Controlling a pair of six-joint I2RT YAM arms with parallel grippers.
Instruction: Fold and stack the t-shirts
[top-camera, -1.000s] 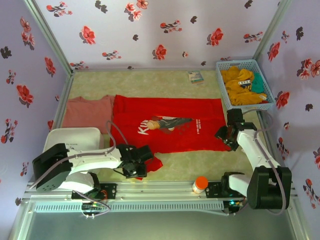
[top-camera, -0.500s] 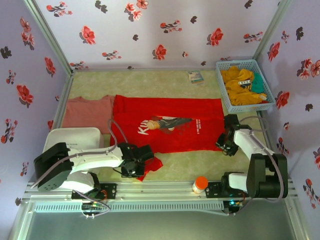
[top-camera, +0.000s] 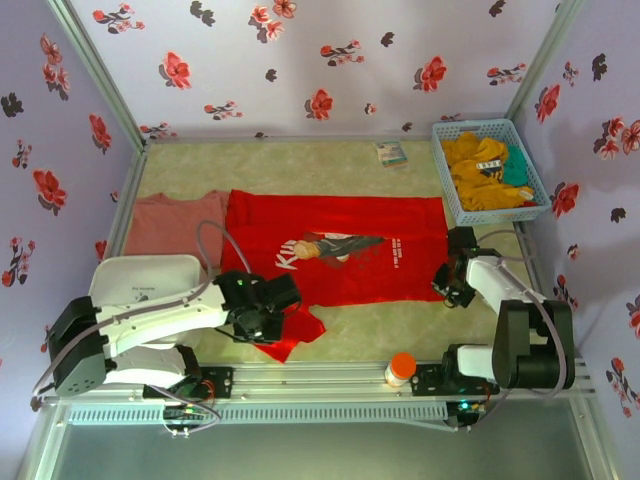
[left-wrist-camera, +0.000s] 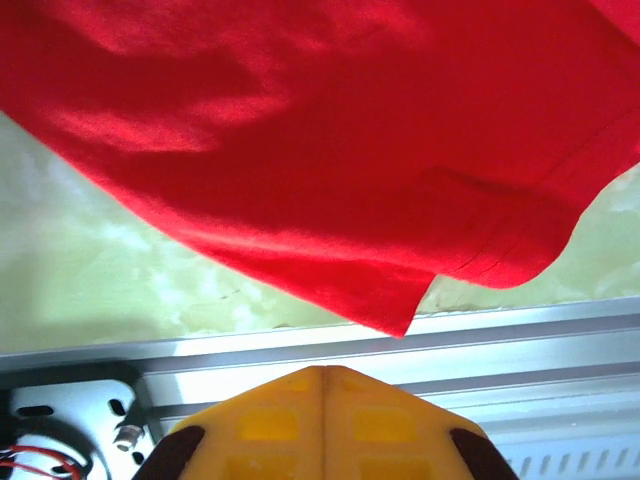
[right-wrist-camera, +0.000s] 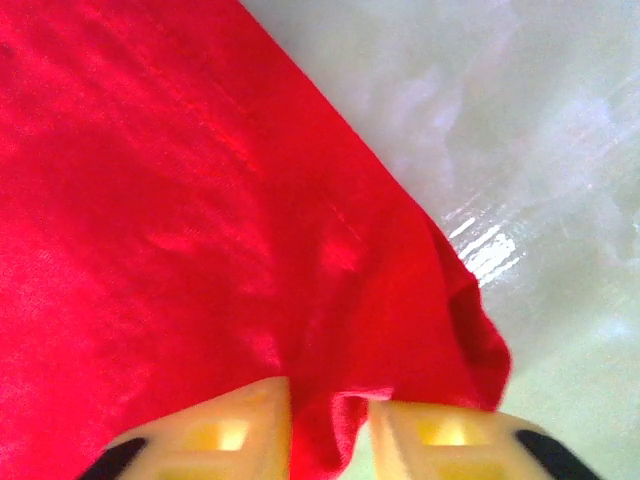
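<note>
Left claw (top-camera: 266, 322) has shifted up-frame and slightly left, leaving the red corner where it was; right claw (top-camera: 452, 288) has barely moved but its fingers have narrowed.

Surface (top-camera: 360, 160): pale green mat. Red t-shirt (top-camera: 400, 220) lies flat across mid-frame with its long axis running left-right and the print facing up. Pink t-shirt (top-camera: 170, 225) is flat at its left edge, touching or slightly under it, can't tell which.

Left claw (left-wrist-camera: 320, 372): pads pressed together with no gap. Red cloth lies on the mat just beyond them, so the claw looks empty at the lower-left corner.

Right claw (right-wrist-camera: 328, 400): fingers close together with a pucker of red hem bunched between them, at the shirt's lower-right corner. This reads as a grip on the cloth.

Key relation: both claws are at the shirt's lower edge, one at each end of the long axis. The whole shirt body lies up-frame from them. Likely next move is to open the left claw. Left is already raised, right is still low.
</note>
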